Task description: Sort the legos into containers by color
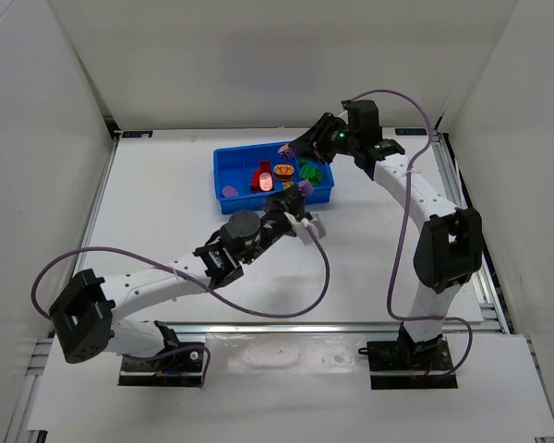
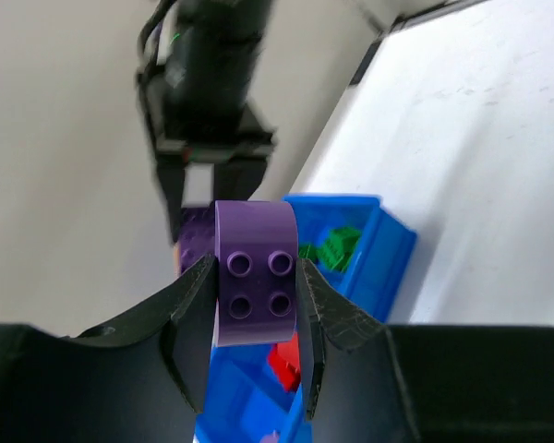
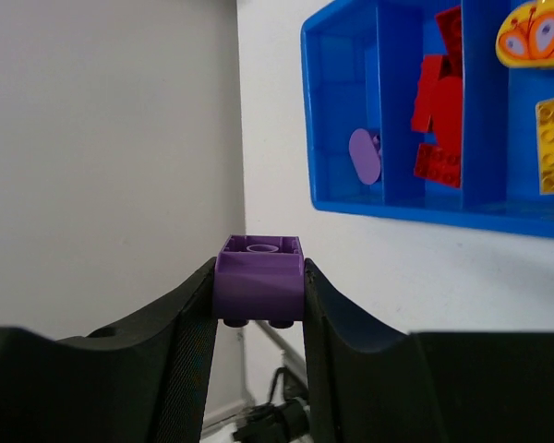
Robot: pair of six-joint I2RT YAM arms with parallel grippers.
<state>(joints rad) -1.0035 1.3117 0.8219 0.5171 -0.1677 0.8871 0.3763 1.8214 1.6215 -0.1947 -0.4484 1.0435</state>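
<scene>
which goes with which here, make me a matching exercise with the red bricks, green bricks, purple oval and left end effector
Sides as in the top view.
1 red bricks
2 green bricks
3 purple oval
4 left end effector

a far-right section of the tray
b shut on a purple brick
c far-left section
d second section from the left

Pairs: 1-d, 2-a, 3-c, 4-b
</scene>
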